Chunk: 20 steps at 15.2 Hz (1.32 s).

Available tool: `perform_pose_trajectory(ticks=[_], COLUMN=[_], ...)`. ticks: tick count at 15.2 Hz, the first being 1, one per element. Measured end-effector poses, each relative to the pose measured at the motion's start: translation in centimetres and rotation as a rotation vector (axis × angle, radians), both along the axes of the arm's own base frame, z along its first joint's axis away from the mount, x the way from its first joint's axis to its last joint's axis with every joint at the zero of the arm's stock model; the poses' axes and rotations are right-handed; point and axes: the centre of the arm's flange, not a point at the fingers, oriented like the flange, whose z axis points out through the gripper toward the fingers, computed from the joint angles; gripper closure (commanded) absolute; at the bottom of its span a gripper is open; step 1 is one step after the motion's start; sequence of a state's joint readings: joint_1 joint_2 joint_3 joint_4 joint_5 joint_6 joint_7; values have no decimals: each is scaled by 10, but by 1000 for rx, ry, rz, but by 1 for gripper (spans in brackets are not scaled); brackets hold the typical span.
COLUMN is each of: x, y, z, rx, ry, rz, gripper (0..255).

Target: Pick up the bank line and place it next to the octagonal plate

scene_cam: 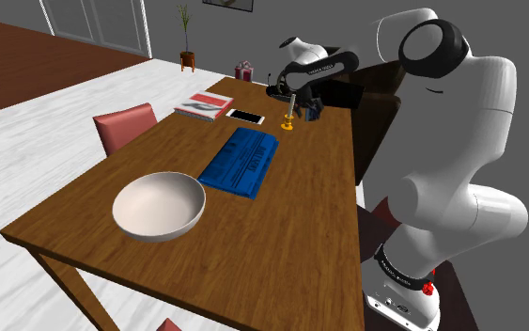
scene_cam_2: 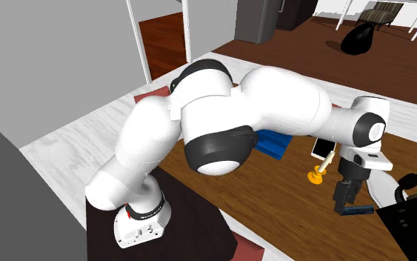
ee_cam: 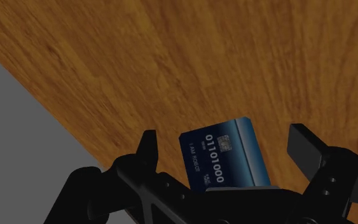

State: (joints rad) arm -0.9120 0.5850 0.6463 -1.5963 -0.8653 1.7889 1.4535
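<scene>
While the spread tool (ee_cam: 224,139) flanks the blue card (ee_cam: 227,159) without touching, a shallow pinch could skid it along the worktop (ee_cam: 203,57).

The white Franka arm (scene_cam: 459,141) is built of fat, rounded, glossy shells joined by dark grey collars. Its white base (scene_cam: 396,306) wears a black band (scene_cam: 394,269) with tiny white lettering, and a small red knob (scene_cam: 428,288) sits at four o'clock of that band (in the second exterior view the band carries red marks too). A dark domed cap (scene_cam_2: 218,152) closes one shell. The all-black end effector (ee_cam: 228,153) has blocky fingers (ee_cam: 308,149), and a dark band on the arm link above it bears white lettering.
</scene>
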Motion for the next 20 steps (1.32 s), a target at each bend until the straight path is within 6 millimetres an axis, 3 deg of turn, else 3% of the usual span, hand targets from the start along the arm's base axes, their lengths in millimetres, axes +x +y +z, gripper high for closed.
perform_pose_trajectory(ticks=[7, 8, 20], x=[-3, -3, -3], y=[-2, -2, -2], z=[-6, -6, 1], rx=[1, 1, 1], ry=[0, 0, -1], rz=[-1, -1, 0], gripper=[0, 255, 255])
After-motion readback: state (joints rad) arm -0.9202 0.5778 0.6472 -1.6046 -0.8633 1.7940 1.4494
